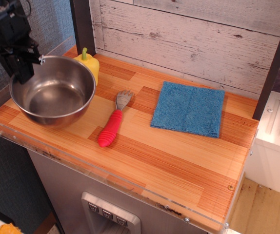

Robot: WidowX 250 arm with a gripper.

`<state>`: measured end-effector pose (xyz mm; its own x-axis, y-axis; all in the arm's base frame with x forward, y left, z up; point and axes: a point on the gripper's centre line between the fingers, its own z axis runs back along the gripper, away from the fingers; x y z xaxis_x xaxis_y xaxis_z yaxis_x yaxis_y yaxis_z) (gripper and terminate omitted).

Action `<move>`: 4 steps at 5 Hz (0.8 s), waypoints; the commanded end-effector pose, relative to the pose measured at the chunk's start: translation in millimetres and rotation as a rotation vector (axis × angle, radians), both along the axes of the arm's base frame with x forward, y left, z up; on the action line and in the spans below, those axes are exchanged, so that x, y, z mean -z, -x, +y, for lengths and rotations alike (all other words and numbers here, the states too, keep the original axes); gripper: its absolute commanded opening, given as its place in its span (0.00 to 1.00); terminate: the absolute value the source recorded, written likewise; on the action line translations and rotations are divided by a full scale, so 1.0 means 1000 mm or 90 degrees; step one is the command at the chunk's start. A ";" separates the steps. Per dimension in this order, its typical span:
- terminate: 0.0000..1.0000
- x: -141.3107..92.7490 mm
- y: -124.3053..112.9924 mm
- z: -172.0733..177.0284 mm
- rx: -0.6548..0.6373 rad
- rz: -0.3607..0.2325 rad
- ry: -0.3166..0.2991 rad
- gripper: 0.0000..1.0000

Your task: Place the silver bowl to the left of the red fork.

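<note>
The silver bowl (52, 91) is at the left end of the wooden counter, low over it or resting on it, upright and empty. My gripper (22, 72) is shut on the bowl's far left rim, coming down from above. The red fork (112, 122) lies flat to the right of the bowl, red handle toward the front, grey tines toward the back. A gap of bare wood separates bowl and fork.
A yellow pepper (89, 63) stands just behind the bowl. A blue cloth (189, 108) lies to the right of the fork. A clear plastic lip (81, 163) runs along the counter's front and left edges. A white plank wall is behind.
</note>
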<state>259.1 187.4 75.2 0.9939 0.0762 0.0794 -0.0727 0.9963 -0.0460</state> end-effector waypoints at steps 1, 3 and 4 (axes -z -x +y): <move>0.00 0.004 0.006 0.019 -0.028 -0.001 0.005 0.00; 0.00 -0.013 0.009 0.015 -0.010 -0.018 -0.002 1.00; 0.00 -0.023 0.009 0.009 0.001 -0.036 -0.010 1.00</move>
